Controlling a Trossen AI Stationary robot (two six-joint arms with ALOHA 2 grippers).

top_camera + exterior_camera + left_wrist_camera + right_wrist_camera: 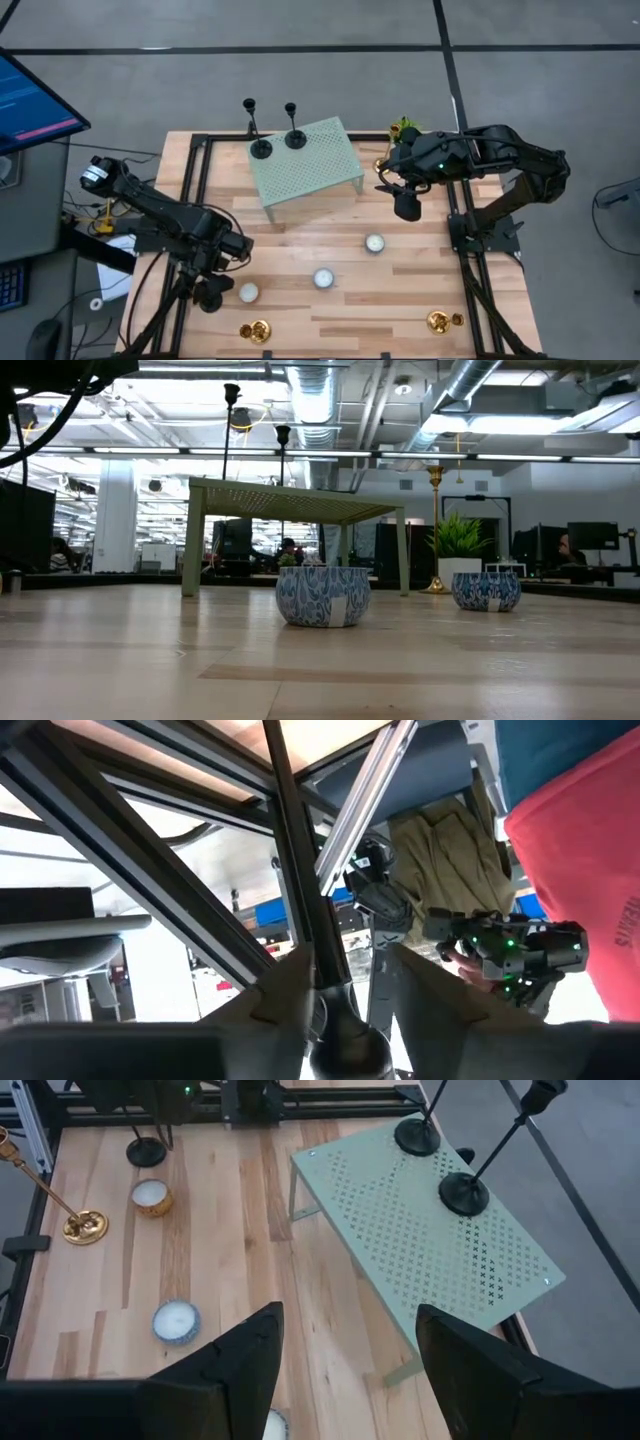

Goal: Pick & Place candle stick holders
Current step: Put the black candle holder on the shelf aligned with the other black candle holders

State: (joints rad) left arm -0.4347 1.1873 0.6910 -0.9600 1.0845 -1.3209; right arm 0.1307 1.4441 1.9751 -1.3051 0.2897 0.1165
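Note:
Two black slim-stemmed holders (260, 148) (295, 137) stand by their disc bases on the pale green perforated rack (320, 165). A third black holder (147, 1152) stands at the near left, its disc base on the table; its stem (300, 870) runs up between the fingers of my left gripper (215, 288), which is closing on it. My right gripper (350, 1360) is open and empty, in the air right of the rack (405, 205). A tall gold holder (435, 530) stands by the plant. My left gripper has the black holder between its two fingers (285, 995), on a thicker part (345, 1042) of the upper stem. The wrist picture's bottom edge cuts off the contact. The fingers come in about level. The holder's base sits on the table (147, 1152).
Three white tealights (248, 292) (322, 278) (375, 242) lie on the wood. Gold holders stand near the front edge (257, 330) (440, 321). A green plant (403, 128) is at the far right. Black frame rails (195, 200) border the table. A person in red (590, 870) stands beyond.

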